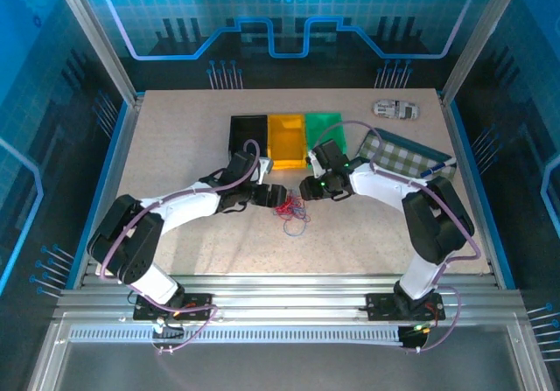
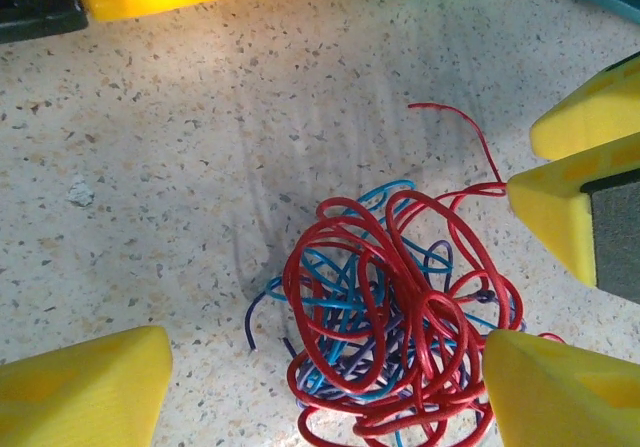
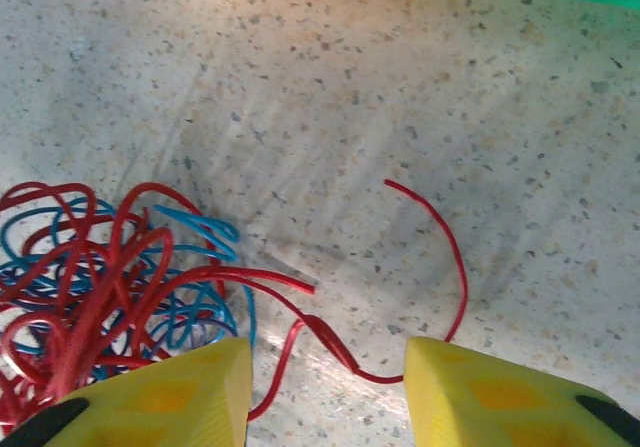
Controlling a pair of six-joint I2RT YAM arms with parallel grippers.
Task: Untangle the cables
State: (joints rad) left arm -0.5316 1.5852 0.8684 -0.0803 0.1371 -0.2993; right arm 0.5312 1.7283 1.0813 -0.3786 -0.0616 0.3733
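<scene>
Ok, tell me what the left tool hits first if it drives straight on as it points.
The cables: the red and blue clump lies between the left tool's open fingers, so it would likely press into that first, then the table. Height above the clump is unclear.

The top external view looks down from above and behind the near edge of the table (image 1: 175,146), taking in its whole top. Both wrist views look steeply down from close above, from opposite sides, sharing the cables (image 2: 400,327) near the table's centre.
</scene>
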